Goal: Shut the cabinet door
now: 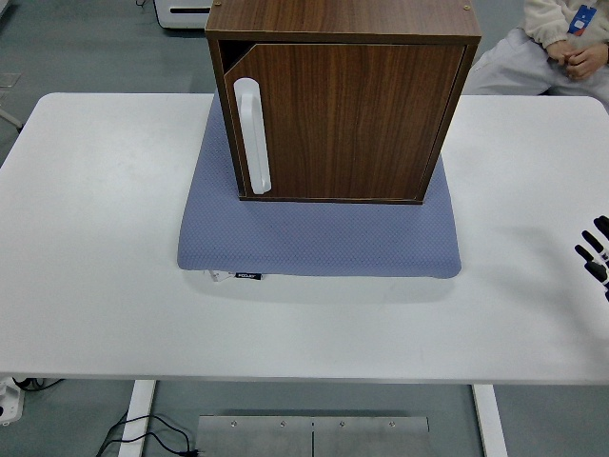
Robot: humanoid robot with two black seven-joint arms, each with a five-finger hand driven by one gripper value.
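Right hand (596,255): only a few fingertips show at the picture's right edge, black segmented fingers with small white patches at the joints, rest of the hand and the arm cut off by the frame. Person (552,43) at the top right wears a cream fleecy top and pale off-white trousers, with a blue badge (577,19) hanging at the chest.
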